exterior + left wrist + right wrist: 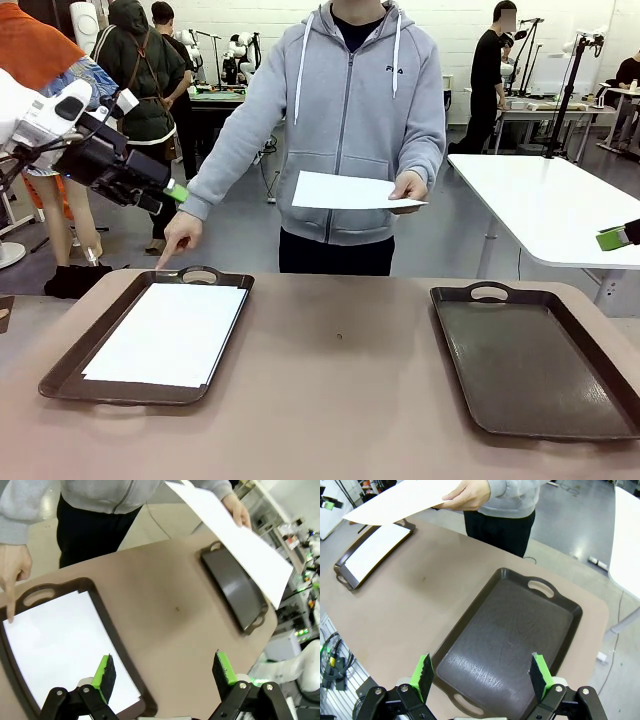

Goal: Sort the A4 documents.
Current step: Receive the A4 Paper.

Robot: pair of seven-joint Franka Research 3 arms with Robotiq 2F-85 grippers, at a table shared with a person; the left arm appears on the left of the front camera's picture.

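Note:
One A4 document [170, 335] lies flat in the left dark brown tray [60, 372], seen again as the document [55, 645] in the left wrist view. The person holds another white sheet [350, 190] in one hand over the table's far edge; it appears as the sheet [235, 535] and the sheet [400, 500]. Their other hand [180, 238] points a finger at the left tray's far rim. My left gripper [168, 195] hangs open and empty above the table's far left; its jaws [165, 672] stand wide apart. My right gripper [481, 675] is open over the empty right tray [510, 635].
The right tray [530, 360] holds nothing. Bare brown tabletop [340, 370] lies between the two trays. A white table [560, 205] stands behind at the right. Other people and equipment are far off in the background.

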